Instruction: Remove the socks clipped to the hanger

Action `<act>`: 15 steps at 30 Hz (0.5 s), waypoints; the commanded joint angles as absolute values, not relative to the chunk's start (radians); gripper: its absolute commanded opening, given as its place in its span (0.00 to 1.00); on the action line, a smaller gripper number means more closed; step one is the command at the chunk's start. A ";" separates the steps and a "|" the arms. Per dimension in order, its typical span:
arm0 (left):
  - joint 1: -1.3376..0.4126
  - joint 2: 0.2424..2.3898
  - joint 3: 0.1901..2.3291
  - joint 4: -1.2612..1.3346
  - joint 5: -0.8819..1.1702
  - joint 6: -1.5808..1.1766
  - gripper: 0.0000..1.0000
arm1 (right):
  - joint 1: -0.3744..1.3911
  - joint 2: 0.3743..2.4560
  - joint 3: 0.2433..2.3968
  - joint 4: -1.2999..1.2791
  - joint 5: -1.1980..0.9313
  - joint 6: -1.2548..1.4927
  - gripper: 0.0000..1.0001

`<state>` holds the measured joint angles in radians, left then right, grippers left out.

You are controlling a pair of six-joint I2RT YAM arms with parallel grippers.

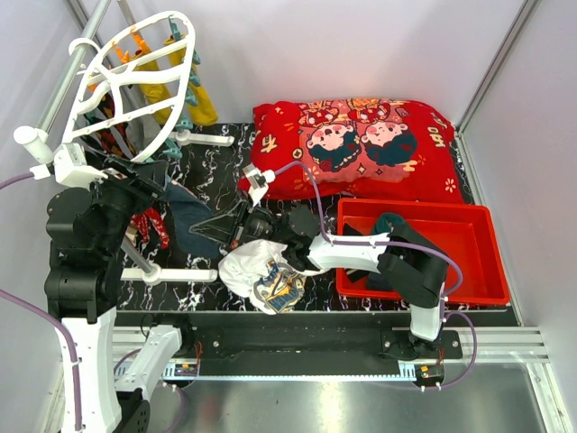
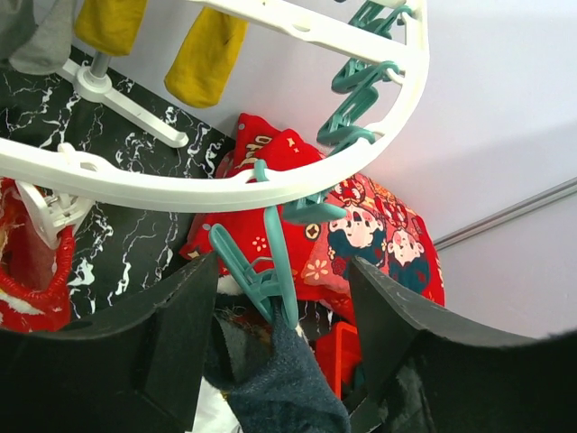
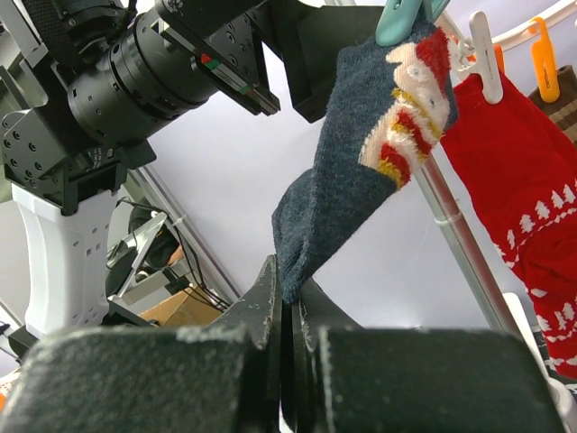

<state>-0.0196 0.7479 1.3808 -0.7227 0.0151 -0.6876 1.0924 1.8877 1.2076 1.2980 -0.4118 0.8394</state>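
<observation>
**Hanger**: white oval rack, tilted, at the far left above the bench. Its top edge is within the overhead view and the hook can be made out.

**Dark teal sock**: top edge pinched in a teal clip under the hanger rim, with red, yellow and white patterning on one side. It hangs down and across to the right gripper. Its lower end is buried between the pads.

**Right gripper**: jaws pressed together on the sock's lower end, with no gap showing.

**Left gripper**: jaws part open, one to each side of the teal clip and gripping nothing. Contact with the clip cannot be told.

**Red sock**: white pattern, on a white clip beside the teal sock, foot cut off by the frame edge.

**Mustard-yellow socks**: clipped at the hanger's far side, partly behind its bars.

**Red bin**: right of the bench, near edge covered by the right arm, with something dark inside, unclear.

**Heap of cloth**: pale, at the near bench edge, contents indistinct.
</observation>
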 commanded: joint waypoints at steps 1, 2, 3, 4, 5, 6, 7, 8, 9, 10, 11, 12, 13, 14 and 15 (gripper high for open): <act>-0.018 0.739 1.382 -0.678 -0.032 -0.713 0.61 | 1.098 1.871 1.210 1.466 -0.423 0.861 0.00; -0.018 0.738 1.381 -0.676 -0.034 -0.716 0.59 | 1.098 1.873 1.210 1.468 -0.423 0.861 0.00; -0.018 0.738 1.379 -0.676 -0.035 -0.719 0.56 | 1.098 1.873 1.210 1.471 -0.425 0.864 0.00; -0.018 0.741 1.381 -0.676 -0.037 -0.718 0.55 | 1.098 1.870 1.210 1.471 -0.426 0.864 0.00; -0.018 0.741 1.382 -0.676 -0.037 -0.719 0.54 | 1.098 1.870 1.209 1.474 -0.428 0.867 0.00; -0.018 0.744 1.382 -0.675 -0.037 -0.722 0.53 | 1.100 1.868 1.207 1.476 -0.431 0.868 0.00; -0.018 0.744 1.382 -0.669 -0.037 -0.724 0.49 | 1.100 1.867 1.206 1.477 -0.431 0.868 0.00; -0.018 0.744 1.381 -0.666 -0.037 -0.726 0.48 | 1.100 1.864 1.203 1.477 -0.431 0.868 0.00; -0.018 0.745 1.382 -0.664 -0.035 -0.729 0.45 | 1.100 1.862 1.200 1.477 -0.431 0.865 0.00; -0.018 0.747 1.382 -0.660 -0.034 -0.729 0.41 | 1.098 1.861 1.197 1.477 -0.431 0.864 0.00; -0.018 0.749 1.384 -0.658 -0.032 -0.729 0.39 | 1.100 1.859 1.192 1.476 -0.433 0.862 0.00; -0.018 0.750 1.384 -0.658 -0.032 -0.729 0.37 | 1.100 1.858 1.190 1.476 -0.433 0.861 0.00; -0.018 0.750 1.384 -0.655 -0.032 -0.729 0.35 | 1.098 1.858 1.187 1.479 -0.433 0.861 0.00; -0.018 0.752 1.382 -0.655 -0.032 -0.730 0.32 | 1.100 1.856 1.183 1.477 -0.433 0.861 0.00; -0.018 0.750 1.381 -0.652 -0.032 -0.733 0.31 | 1.098 1.856 1.181 1.479 -0.434 0.861 0.00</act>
<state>-0.0196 0.7475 1.3804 -0.7223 -0.0097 -0.7269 1.0924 1.8877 1.1912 1.2980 -0.4137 0.8597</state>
